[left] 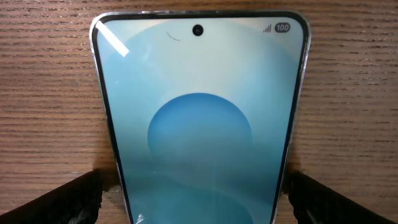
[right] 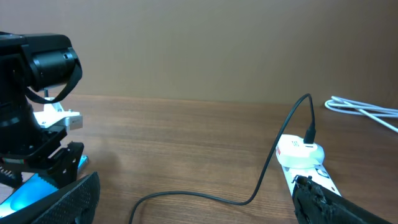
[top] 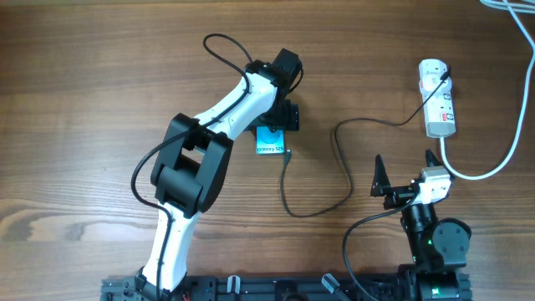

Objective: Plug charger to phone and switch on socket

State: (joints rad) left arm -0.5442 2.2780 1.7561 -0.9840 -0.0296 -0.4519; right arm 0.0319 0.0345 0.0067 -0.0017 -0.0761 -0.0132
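Overhead, your left end effector [top: 276, 124] hovers over the small turquoise-screened phone [top: 269, 145]. The thin dark charger cable [top: 283, 180] ends at the phone's edge; you can't tell whether it is inserted.

Left wrist: it is released, its fingers [left: 62, 199] straddling the phone.

Right wrist: your right end effector [right: 193, 199] is released and empty. The white power-strip socket [right: 301, 155] probably remains to be switched on.

Black charger [top: 349, 186] runs from white socket [top: 436, 100] to beside the lit phone [top: 269, 142].
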